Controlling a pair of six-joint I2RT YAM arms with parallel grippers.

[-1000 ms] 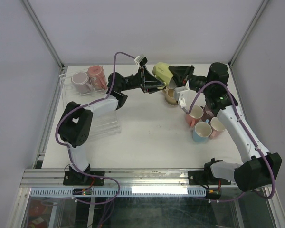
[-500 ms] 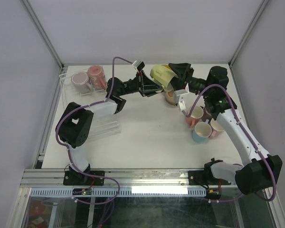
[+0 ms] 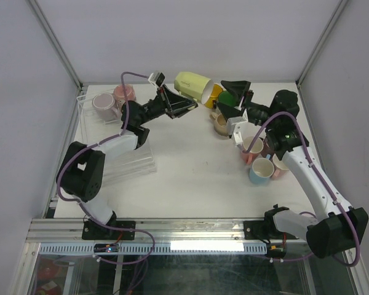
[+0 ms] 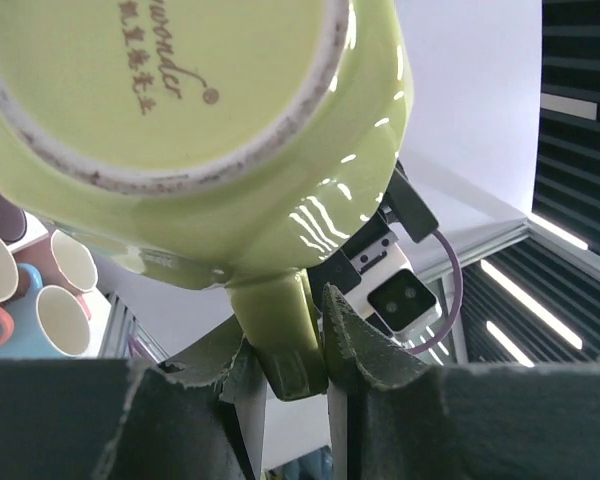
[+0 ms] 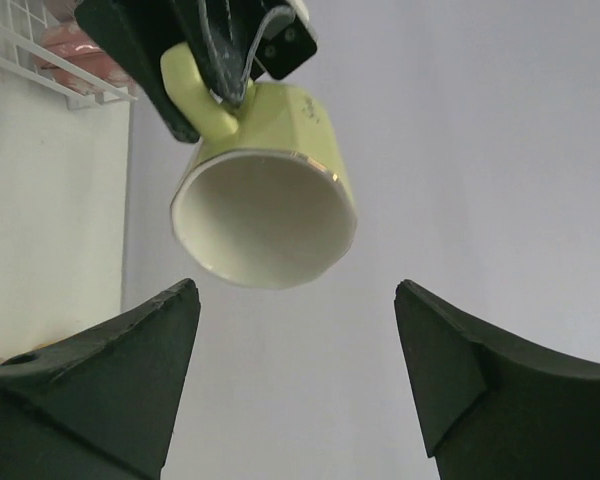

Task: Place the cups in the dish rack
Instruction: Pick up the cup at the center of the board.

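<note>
We grip the yellow-green mug (image 3: 194, 85) by its handle in our left gripper (image 4: 285, 340), aloft near 12 o'clock. Our right gripper (image 5: 295, 292) stands open-jawed just beside it. A pink mug (image 3: 124, 93) and a mauve mug (image 3: 103, 103) sit in the dish rack (image 3: 132, 163) at 9 o'clock, and the other mugs (image 3: 260, 171) wait at 3 o'clock.

The lime mug (image 4: 280, 200) is glazed ceramic, glossy and smooth, with bright highlights on its wall. Its foot ring (image 4: 120, 178) is unglazed, rough and speckled. My left fingers (image 4: 365, 345) are a matt, dark, rubbery material with ragged edges. My right fingers (image 5: 90, 400) look the same dull black. The dish rack (image 3: 135, 163) is white coated wire and the table (image 3: 190, 178) is matt white.
</note>
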